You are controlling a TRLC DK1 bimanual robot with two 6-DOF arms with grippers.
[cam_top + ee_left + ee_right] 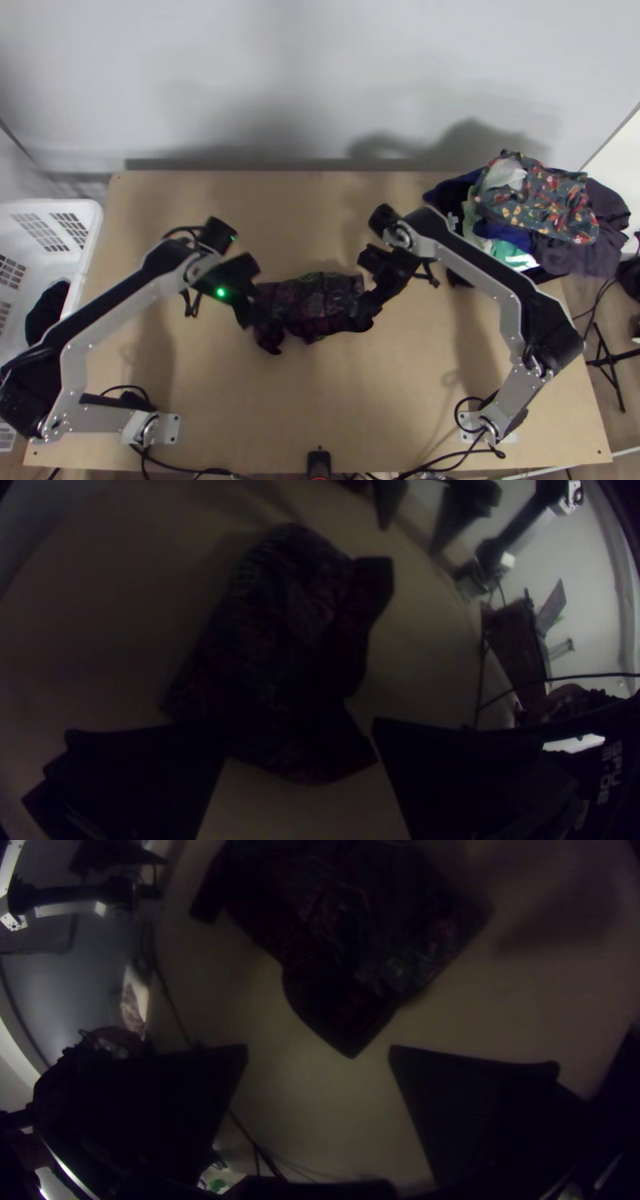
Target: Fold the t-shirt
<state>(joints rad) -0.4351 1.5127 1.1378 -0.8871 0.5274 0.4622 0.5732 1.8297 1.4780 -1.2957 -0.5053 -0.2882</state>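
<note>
At the left edge, beside the light wooden counter [344, 408], a white openwork basket [91, 210] with dark cloth [48, 312] inside. Next, reaching in from a base near the left corner of the counter, the silver-grey left arm [108, 308], with a small green light by its gripper. At its end, the left gripper [258, 314], just over the left end of the t-shirt [312, 301], with fingers wide apart and no cloth pinched between them; impossible to tell whether touching the fabric. In the middle of the counter, between both grippers, the t-shirt itself: dark, patterned in purple and green, gathered into a small, rumpled bundle, with loose parts sticking out at its near side. At the bundle's right end, the right gripper [366, 308], likewise with fingers spread wide and nothing held. At the middle of the near edge, a small black device [318, 464]. Farther right, the right arm [480, 276], from a base near the right corner. At the far right corner, a heaped pile of clothes [552, 204], topped with a grey floral-looking piece, partly overhanging the edge.
</note>
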